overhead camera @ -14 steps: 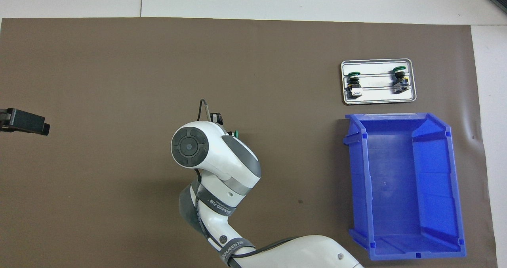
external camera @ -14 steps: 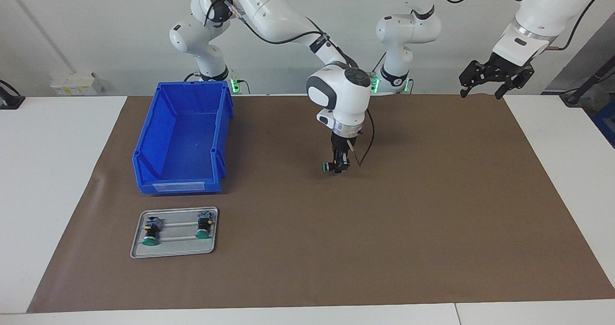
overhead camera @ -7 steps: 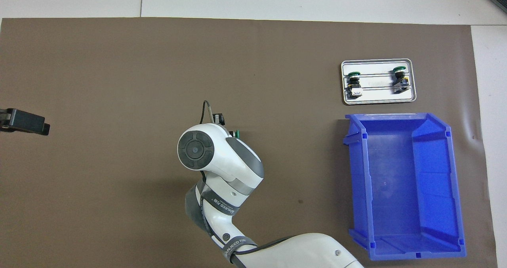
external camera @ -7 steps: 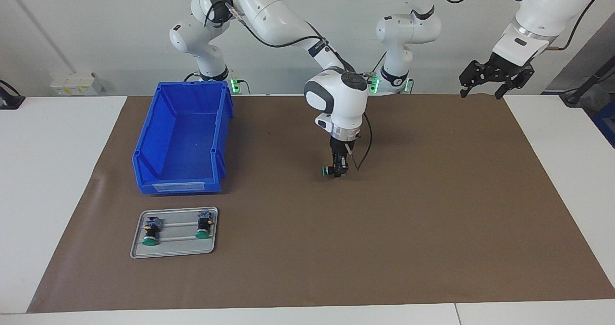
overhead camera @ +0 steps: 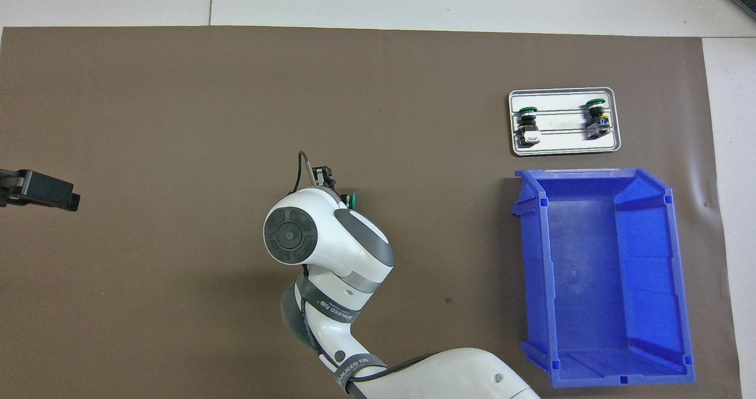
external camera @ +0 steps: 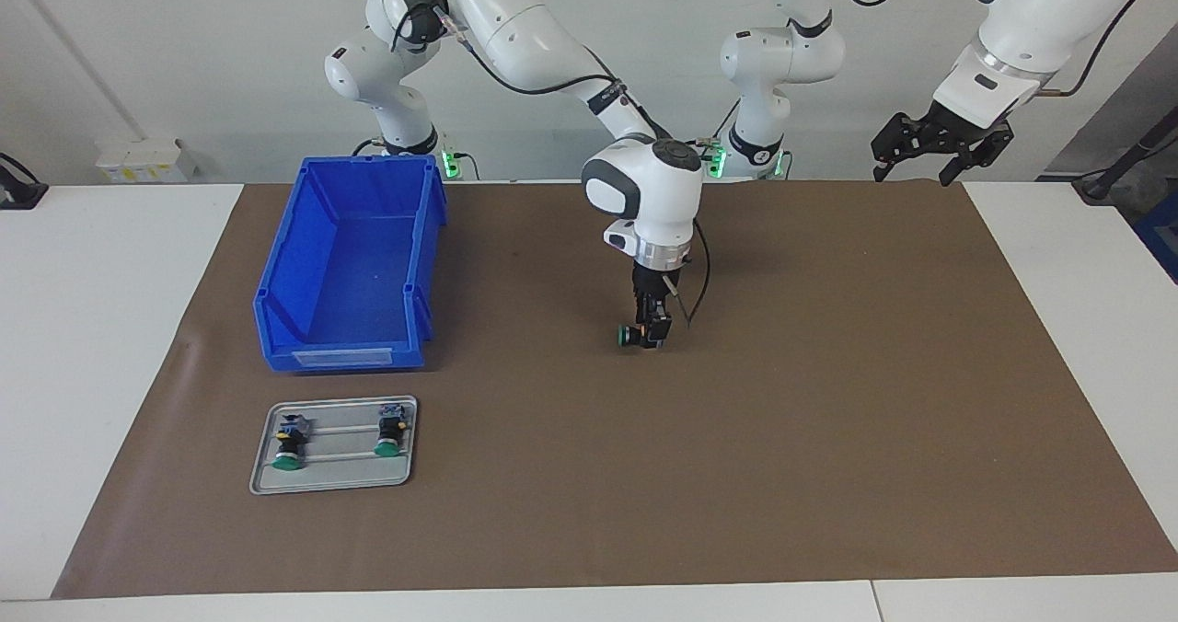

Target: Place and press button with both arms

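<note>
From across the counter, the right claw (external camera: 650, 332) at frame centre has sunk lower, opening to let go of the button (external camera: 627, 334) on the mat; placing looks all but done. The left claw (external camera: 929, 143), spread, waits upper right. From overhead, the button (overhead camera: 352, 199) peeks out at centre.

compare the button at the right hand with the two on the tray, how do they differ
The button is being released by the right hand, on the brown mat mid-table; the two buttons lie loose on the metal tray, beside the blue bin. All three look alike: green caps, black barrels.
</note>
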You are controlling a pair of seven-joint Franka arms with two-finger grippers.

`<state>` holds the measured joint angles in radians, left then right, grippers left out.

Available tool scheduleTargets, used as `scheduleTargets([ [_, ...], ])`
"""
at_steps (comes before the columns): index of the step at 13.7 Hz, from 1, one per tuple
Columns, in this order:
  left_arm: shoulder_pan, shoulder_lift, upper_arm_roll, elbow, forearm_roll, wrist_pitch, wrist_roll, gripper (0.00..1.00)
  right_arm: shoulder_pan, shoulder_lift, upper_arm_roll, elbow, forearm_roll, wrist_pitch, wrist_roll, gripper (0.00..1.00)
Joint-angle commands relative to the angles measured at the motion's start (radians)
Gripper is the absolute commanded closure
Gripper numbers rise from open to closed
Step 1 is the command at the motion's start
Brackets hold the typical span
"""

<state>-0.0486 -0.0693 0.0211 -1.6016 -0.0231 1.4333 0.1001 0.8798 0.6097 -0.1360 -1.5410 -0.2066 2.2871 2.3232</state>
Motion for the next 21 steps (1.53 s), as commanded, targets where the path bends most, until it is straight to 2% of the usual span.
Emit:
scheduleTargets([
  [1,-0.017,-0.018,0.005,-0.012,0.008,0.005,0.015,0.00,-0.036,-0.060,0.001,-0.011,-0.027,0.003,-0.111,0.00],
  [4,-0.027,-0.030,-0.004,-0.059,0.008,0.082,0.124,0.11,-0.122,-0.203,0.004,-0.059,-0.010,-0.035,-0.302,0.00],
  [7,-0.100,-0.032,-0.004,-0.109,0.008,0.136,0.188,0.10,-0.203,-0.297,0.004,-0.103,-0.010,-0.072,-0.505,0.00],
  [10,-0.178,-0.032,-0.004,-0.207,0.008,0.293,0.275,0.10,-0.309,-0.330,0.006,-0.107,-0.002,-0.135,-0.906,0.00],
  [14,-0.296,-0.011,-0.006,-0.325,0.008,0.496,0.406,0.10,-0.482,-0.416,0.004,-0.110,0.156,-0.213,-1.382,0.00],
  [18,-0.427,0.136,-0.006,-0.350,0.006,0.717,0.408,0.08,-0.637,-0.501,0.003,-0.107,0.170,-0.380,-1.784,0.00],
  [21,-0.514,0.202,-0.006,-0.354,0.008,0.818,0.441,0.09,-0.717,-0.574,0.003,-0.088,0.171,-0.524,-2.019,0.00],
])
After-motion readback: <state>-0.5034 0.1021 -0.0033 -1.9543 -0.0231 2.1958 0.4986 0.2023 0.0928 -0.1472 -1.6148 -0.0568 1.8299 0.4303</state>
